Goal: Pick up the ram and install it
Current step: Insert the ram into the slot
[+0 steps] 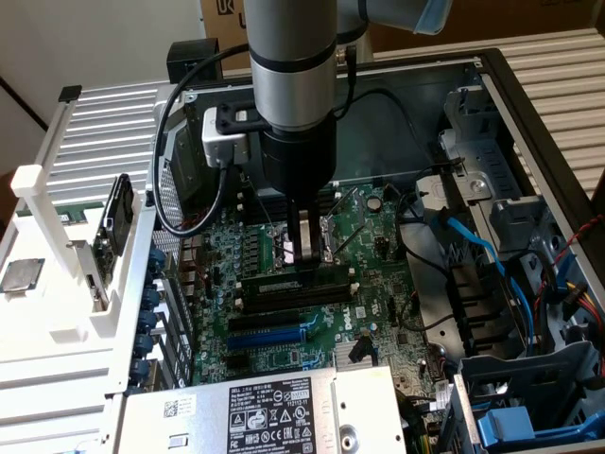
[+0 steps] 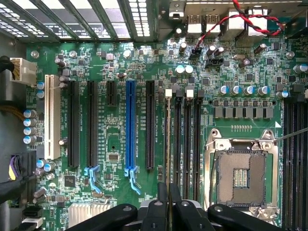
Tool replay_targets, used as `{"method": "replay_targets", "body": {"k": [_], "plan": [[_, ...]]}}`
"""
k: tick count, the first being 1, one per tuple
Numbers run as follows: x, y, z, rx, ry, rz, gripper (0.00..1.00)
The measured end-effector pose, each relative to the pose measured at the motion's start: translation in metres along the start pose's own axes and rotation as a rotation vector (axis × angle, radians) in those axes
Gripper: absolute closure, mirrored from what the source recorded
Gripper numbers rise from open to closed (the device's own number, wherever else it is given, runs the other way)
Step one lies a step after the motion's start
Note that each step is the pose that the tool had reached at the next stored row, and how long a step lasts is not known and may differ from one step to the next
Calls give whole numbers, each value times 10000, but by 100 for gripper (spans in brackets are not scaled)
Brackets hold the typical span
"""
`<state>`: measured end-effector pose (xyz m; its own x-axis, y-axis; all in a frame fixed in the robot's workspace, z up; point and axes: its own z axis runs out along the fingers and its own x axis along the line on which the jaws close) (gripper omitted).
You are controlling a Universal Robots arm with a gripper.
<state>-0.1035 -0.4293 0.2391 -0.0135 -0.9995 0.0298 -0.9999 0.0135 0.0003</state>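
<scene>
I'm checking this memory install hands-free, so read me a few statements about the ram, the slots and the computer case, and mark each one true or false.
1. The square metal-framed processor socket is uncovered. True.
2. The hand is shut on the long thin dark-green ram stick. True.
3. The ram sits in that processor socket. False: it is at the long black memory slots beside the socket.
4. The computer is closed up. False: the grey metal computer case is open, with the green motherboard exposed.
</scene>
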Motion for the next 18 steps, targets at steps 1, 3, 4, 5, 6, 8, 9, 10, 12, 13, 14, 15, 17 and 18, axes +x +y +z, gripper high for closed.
{"method": "replay_targets", "body": {"k": [1,3,4,5,6,8,9,10,12,13,14,15,17,18], "plan": [[0,0,0,-1,-1,0,87],[0,0,1,-1,-2,0,87],[0,-1,1,-1,-3,0,87],[0,-2,1,-1,-4,-1,87],[0,-2,2,-1,-5,0,87],[1,-3,1,-2,-6,0,87],[1,-3,2,-3,-7,-1,87],[2,-3,2,-6,-9,-1,87],[3,-4,2,-46,-11,-3,87],[3,-4,2,-79,-13,-4,87],[3,-5,3,-110,-15,-3,87],[3,-7,3,-117,-20,-5,87],[3,-11,4,-117,-32,-4,87],[3,-12,4,-117,-36,-4,87]]}}
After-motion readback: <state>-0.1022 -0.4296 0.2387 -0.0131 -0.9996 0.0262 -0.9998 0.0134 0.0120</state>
